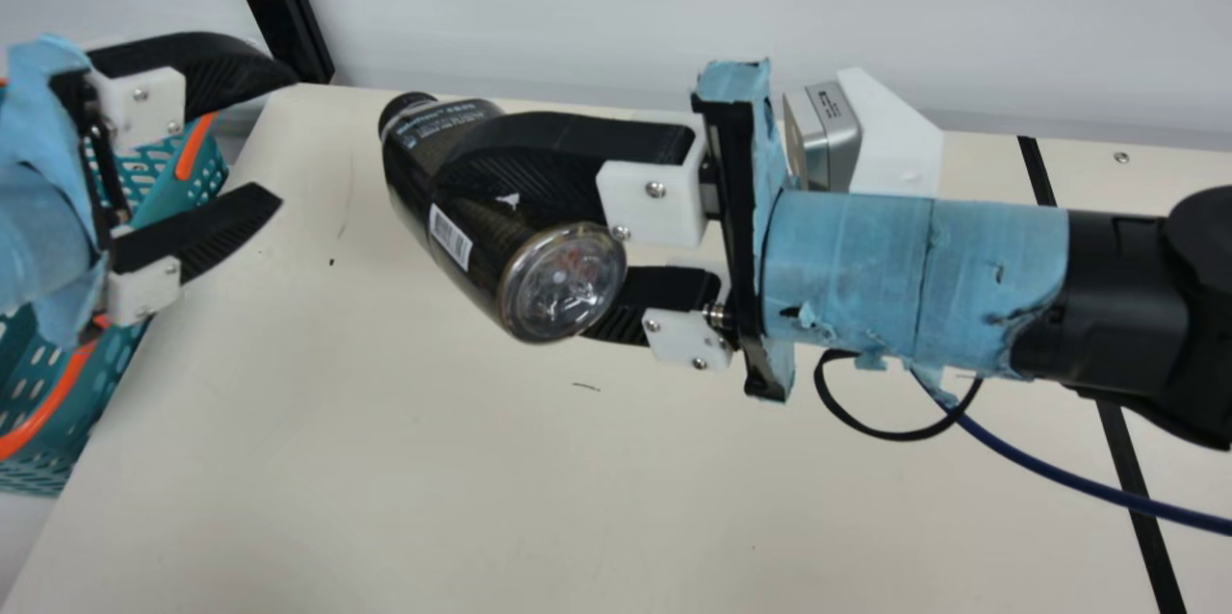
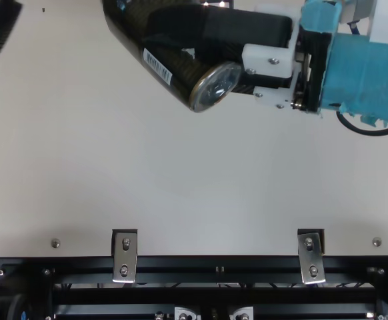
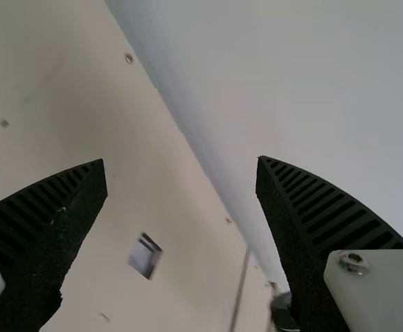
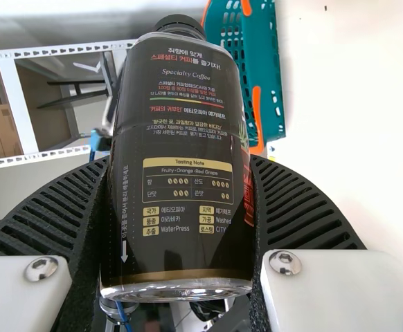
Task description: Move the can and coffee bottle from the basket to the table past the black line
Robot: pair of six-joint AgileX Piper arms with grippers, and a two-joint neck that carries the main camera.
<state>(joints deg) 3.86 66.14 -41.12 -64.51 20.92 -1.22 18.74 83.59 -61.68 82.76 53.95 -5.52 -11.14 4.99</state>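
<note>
The right end effector [image 4: 181,162] pinches the coffee bottle [image 1: 486,253], tilted above the surface [image 1: 385,460]; the left end effector [image 1: 286,135] is spread. If the squeeze is too weak, the bottle could slip and drop.

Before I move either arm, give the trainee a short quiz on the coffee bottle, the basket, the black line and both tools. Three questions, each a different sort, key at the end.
1. True or false: the left tool stands open with nothing between its fingers.
2. Which has hold of the coffee bottle?
a) the left tool
b) the right tool
c) both tools
3. Fill in: in the main view, the basket is on the ____ side of the bottle, and the black line on the other.

Key: 1 true; 2 b; 3 left
</note>
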